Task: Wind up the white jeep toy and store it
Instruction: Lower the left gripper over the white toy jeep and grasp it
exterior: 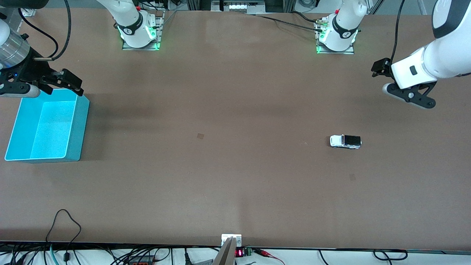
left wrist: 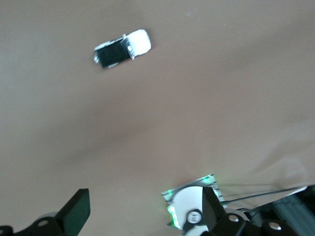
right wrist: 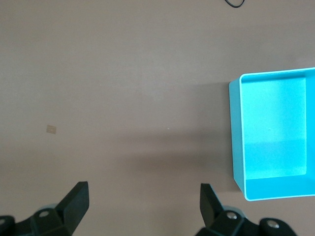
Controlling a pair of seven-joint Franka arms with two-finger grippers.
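- Front view: your white jeep toy (exterior: 345, 141) sits on its wheels on the bench (exterior: 235, 176), toward the left arm's end, about midway between the base edge and the camera edge, nothing touching it.
- Front view: your left gripper (exterior: 414, 100) hangs over bare bench at the left arm's end, jaws apart, nothing in them.
- Front view: your right gripper (exterior: 60, 82) hangs over the rim of the blue bin (exterior: 78, 129) at the right arm's end, jaws apart, holding nothing.
- Left wrist view: jeep (left wrist: 121, 48) lies well apart from your spread fingers (left wrist: 75, 210); bare bench between them.
- Right wrist view: your fingers (right wrist: 75, 200) are spread wide over bare bench; bin (right wrist: 236, 128) beside them, nothing inside. Small tan mark (right wrist: 50, 129) on the bench.
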